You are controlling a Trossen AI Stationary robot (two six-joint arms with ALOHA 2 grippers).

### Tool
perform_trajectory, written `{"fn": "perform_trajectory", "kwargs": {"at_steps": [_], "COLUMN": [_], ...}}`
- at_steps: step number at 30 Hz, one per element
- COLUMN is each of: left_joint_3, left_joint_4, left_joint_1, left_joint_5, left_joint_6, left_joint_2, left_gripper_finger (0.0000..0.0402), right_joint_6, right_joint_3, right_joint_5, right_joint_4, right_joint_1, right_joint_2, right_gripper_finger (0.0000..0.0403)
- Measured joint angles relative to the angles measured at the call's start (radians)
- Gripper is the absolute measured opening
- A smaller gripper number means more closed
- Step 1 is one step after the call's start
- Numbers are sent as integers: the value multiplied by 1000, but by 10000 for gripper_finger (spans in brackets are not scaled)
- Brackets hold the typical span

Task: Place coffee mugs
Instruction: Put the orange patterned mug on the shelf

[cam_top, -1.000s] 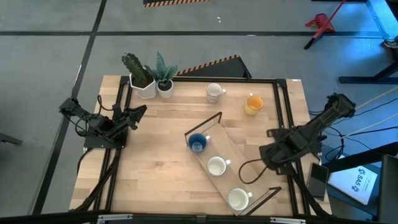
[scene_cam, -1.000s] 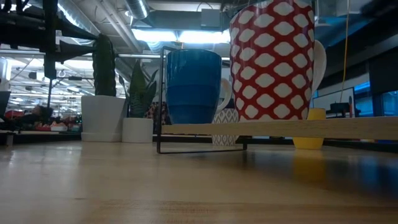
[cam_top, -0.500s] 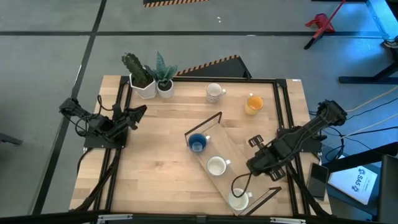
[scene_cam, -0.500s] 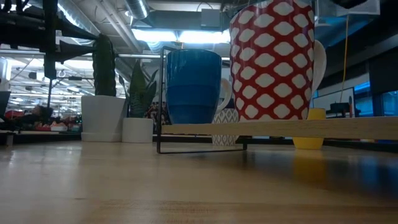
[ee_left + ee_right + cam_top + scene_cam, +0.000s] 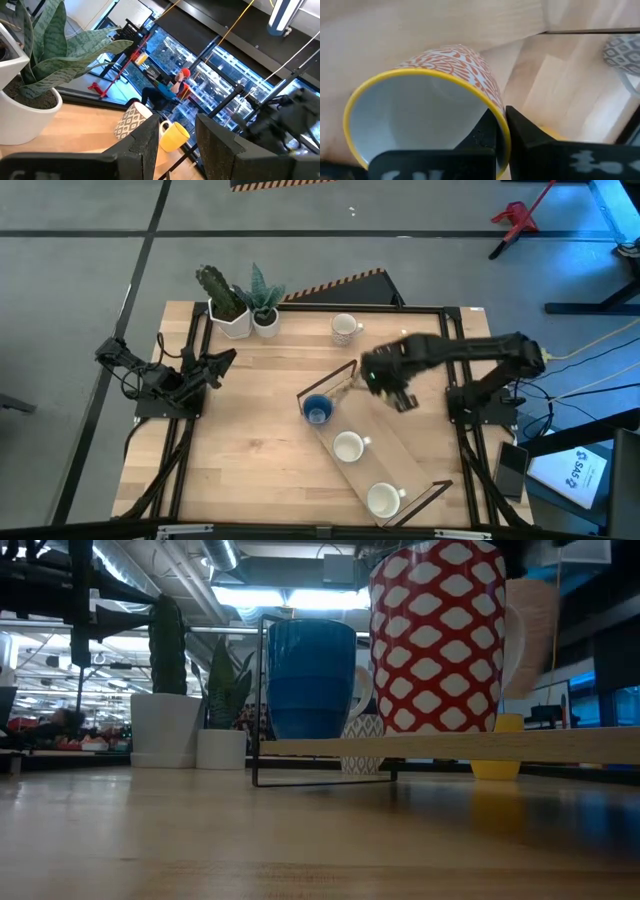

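over the wooden table [image 5: 250, 410], right gripper [image 5: 500, 125] pinches orange-patterned mug's [image 5: 427, 112] rim.

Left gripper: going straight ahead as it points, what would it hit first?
Probably no mug: the left gripper points about level and would pass above the yellow one; the patterned white mug sits just beside that line, maybe nearer.

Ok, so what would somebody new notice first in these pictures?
The right gripper, shut on the rim of an orange-patterned mug with a yellow lip, hangs near the far end of the diagonal wooden rack. In the low view a red-and-white mug and a blue mug loom large on that rack. The left gripper waits open at the table's left edge.
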Motion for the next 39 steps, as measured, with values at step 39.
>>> {"fn": "perform_trajectory", "kwargs": {"at_steps": [39], "left_joint_3": [0], "left_joint_4": [-16], "left_joint_1": [0], "left_joint_5": [0], "left_joint_6": [2], "left_joint_2": [0], "left_gripper_finger": [121], "right_joint_6": [-140], "right_joint_3": [123], "right_joint_5": [-149], "right_joint_4": [108], "right_joint_1": [-173], "right_joint_2": [287], "right_gripper_finger": [0]}}
